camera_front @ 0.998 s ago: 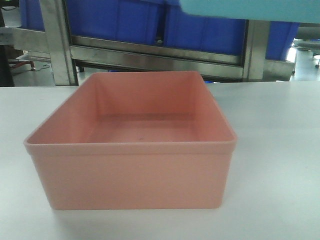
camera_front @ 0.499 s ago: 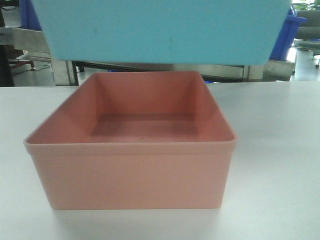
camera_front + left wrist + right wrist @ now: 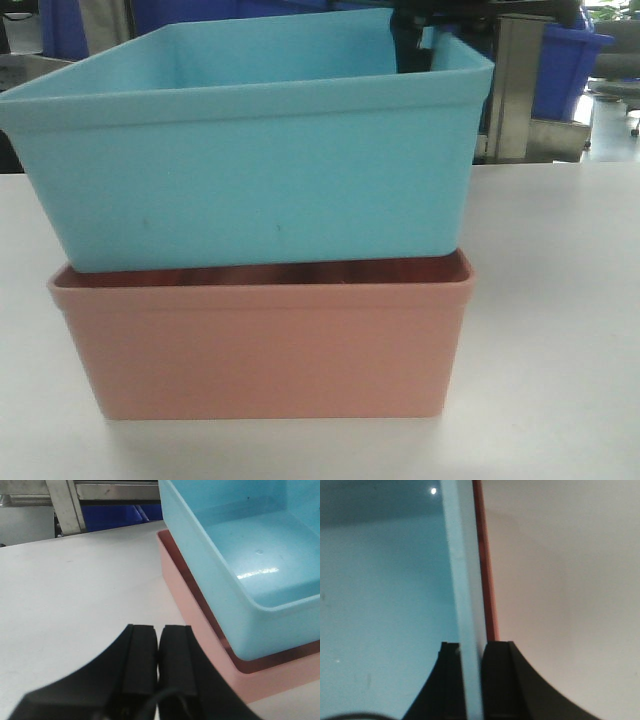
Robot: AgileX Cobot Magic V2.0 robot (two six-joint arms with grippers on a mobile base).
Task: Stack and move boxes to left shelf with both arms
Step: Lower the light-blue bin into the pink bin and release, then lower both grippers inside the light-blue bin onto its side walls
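The pink bin (image 3: 260,350) stands on the white desk (image 3: 560,300). The blue bin (image 3: 260,170) is held tilted just over it, its base still above the pink bin's rim. A thin dark strip of the pink bin's inside shows between the two along the front, wider toward the right.

The right pincer (image 3: 470,647) is clenched on the blue bin's right wall, one dark jaw inside the bin and the other outside, at its top edge, well above the pink bin's rim. From the front it shows as a dark shape at the blue bin's far right corner.

The left pincer (image 3: 158,630) hangs over bare desk to the left of the pink bin, apart from it. Its jaws are pressed together with nothing between them.

Behind the pink bin, past the desk's far edge, a steel frame (image 3: 515,80) stands with dark blue bins (image 3: 565,60) in it. No rollers can be made out.
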